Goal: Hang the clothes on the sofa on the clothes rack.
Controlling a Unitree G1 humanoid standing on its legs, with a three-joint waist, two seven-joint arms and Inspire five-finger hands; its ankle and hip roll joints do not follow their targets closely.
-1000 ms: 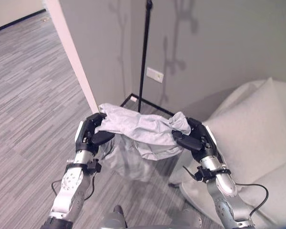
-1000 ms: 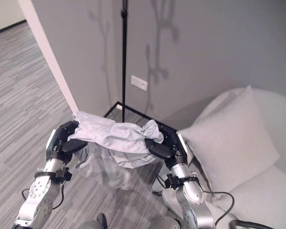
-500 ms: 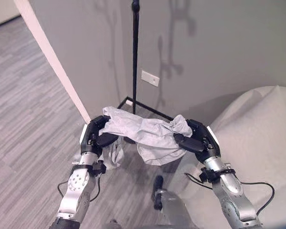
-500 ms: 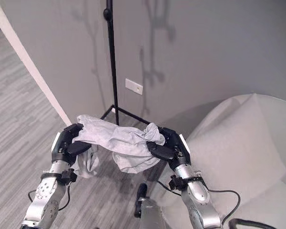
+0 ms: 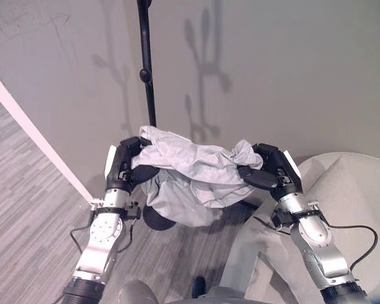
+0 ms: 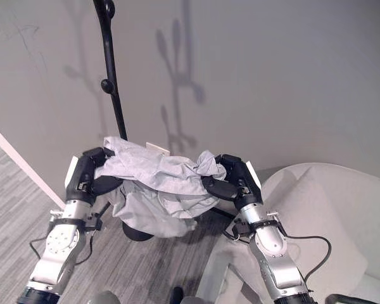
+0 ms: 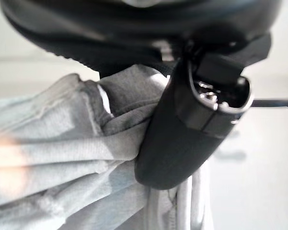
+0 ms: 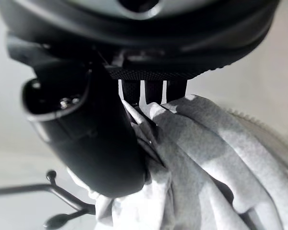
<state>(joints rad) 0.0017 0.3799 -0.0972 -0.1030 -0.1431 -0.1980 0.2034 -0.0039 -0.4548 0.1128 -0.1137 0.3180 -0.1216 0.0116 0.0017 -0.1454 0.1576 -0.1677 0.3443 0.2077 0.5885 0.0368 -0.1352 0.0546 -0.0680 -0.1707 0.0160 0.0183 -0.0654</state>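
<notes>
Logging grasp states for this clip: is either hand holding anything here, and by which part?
Both. The left hand and the right hand each pinch one bunched end of the grey garment; its middle sags between them.

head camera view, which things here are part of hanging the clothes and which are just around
Part of the job:
- grey garment, stretched between both hands
- left hand, shut on one end
- right hand, shut on the other end
- black clothes rack, its pole right behind the garment

Just around:
- white sofa, at the right
- grey wall
- striped floor
</notes>
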